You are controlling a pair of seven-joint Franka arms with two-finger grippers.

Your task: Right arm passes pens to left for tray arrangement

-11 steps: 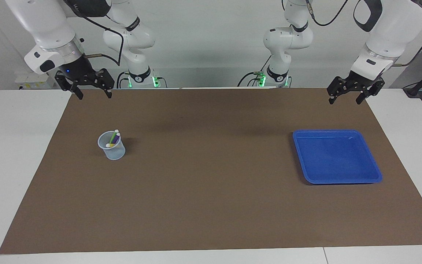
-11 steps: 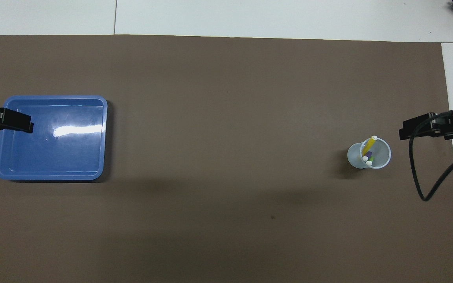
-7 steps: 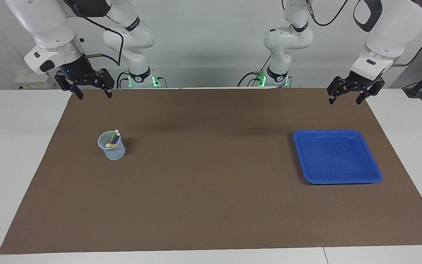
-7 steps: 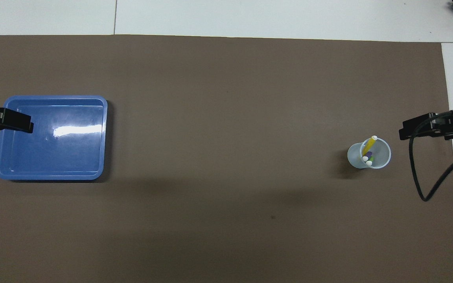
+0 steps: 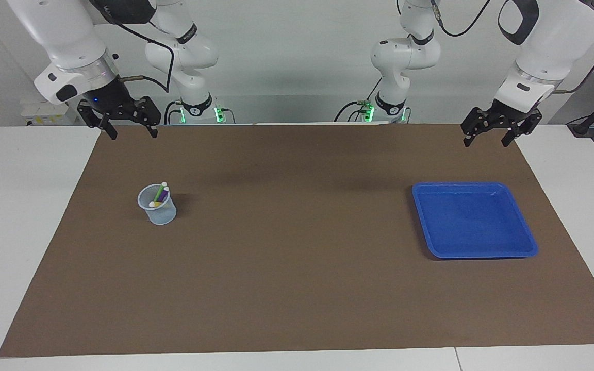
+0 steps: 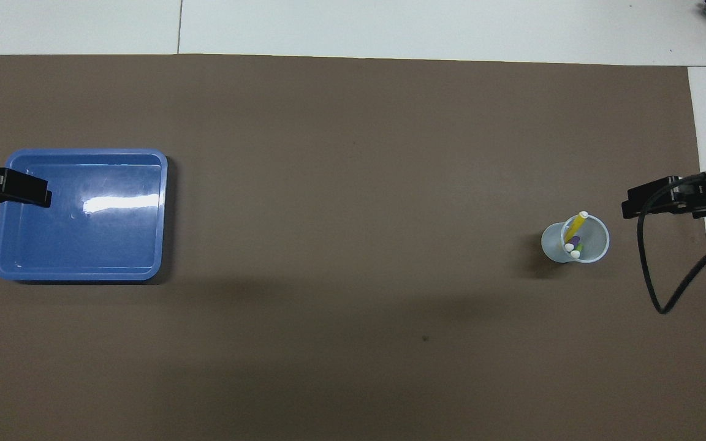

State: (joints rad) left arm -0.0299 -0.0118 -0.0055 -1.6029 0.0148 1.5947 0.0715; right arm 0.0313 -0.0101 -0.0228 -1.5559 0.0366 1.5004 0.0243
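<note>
Overhead view shows you a brown mat (image 6: 353, 245) covering most of the white surface (image 6: 451, 27). Toward the right arm's end of the mat stands a small pale translucent cup (image 6: 575, 241), upright, with the three pens (image 6: 575, 236) standing in it on a slant. You can tell a yellow one, a purple one and a green one, each with a whitish end poking up at or above the cup's rim. Well apart from it, toward the left arm's end, lies the blue tray (image 6: 83, 274), flat on the mat, with nothing in it.

Facing view gives you both arms raised at the robots' edge of the mat. Your right gripper (image 5: 132, 135) hangs over the mat's corner at its own end, with the cup on the mat below it and farther out from the robots; its fingers are spread apart and grasp nothing. Your left gripper (image 5: 485, 141) hangs over the mat's edge at its own end, with the tray farther out from the robots; its fingers are likewise spread and empty. Neither gripper touches the cup, the pens or the tray.
</note>
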